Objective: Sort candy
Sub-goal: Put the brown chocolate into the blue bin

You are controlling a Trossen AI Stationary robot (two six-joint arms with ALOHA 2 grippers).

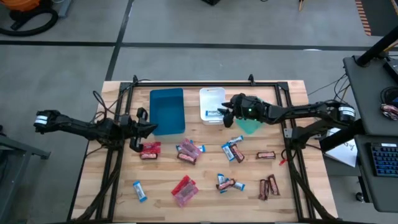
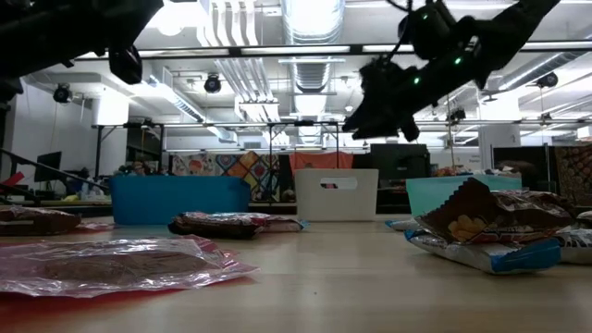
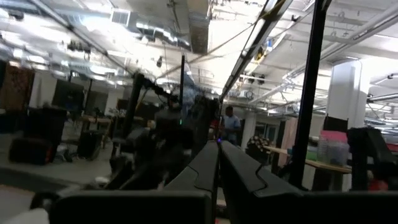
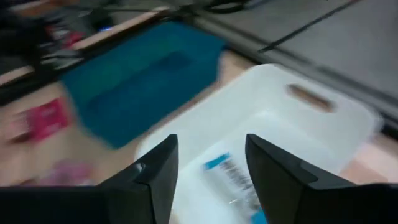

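Candy lies scattered on the wooden table: red packets, dark brown bars, and blue-and-white bars. My right gripper hovers open above the white tray. One blue-and-white bar shows in that tray, below the gap between the fingers. My left gripper is shut, raised off the table at the blue tray's left side, its fingers pointing level toward the table's right. In the low view the right gripper hangs above the white tray.
The blue tray, the white tray and a green tray, partly under my right arm, stand in a row at the far side. A black frame runs around the work area. Several candies cluster in the middle. A red packet lies close to the low camera.
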